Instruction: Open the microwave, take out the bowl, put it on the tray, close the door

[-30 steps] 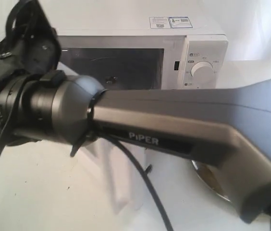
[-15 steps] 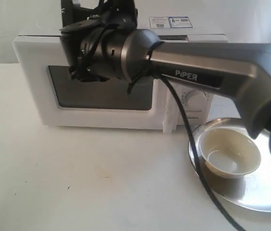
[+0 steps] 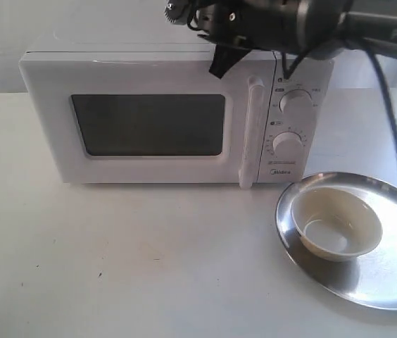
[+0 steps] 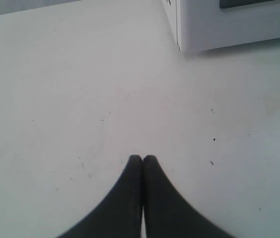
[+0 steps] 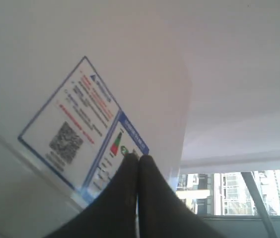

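Left gripper: the left gripper (image 4: 142, 158) has its dark fingers pressed together on nothing. It hangs over the bare table (image 3: 114, 267), apart from the microwave's front lower corner.
Microwave: the microwave (image 3: 149, 70) stands upright on the table. Its long axis runs across the exterior view, left to right.
Door: the door (image 3: 149, 169) faces the exterior camera and looks flush with the microwave's front, so I judge it closed.
Handle: the handle (image 3: 253, 134) is a white bar with an upright long axis. It sits at the door's right edge, just beside the microwave's two knobs (image 3: 297, 102).
Right gripper: the right gripper (image 5: 138, 157) also has its fingers pressed together, empty. It is just above the microwave's top, over the sticker (image 5: 80, 124); whether it touches is unclear.
Bowl: the bowl (image 3: 336, 225) sits upright, mouth up, off the microwave's front right corner. It rests inside the tray, and being round it has no long axis.
Tray: the tray (image 3: 388, 282) lies flat on the table, near the microwave's right front.
Step in hand: the right gripper is on its way to the knobs.
Next move: the right arm needs to reach the knobs, without scraping the microwave's top or catching the handle.
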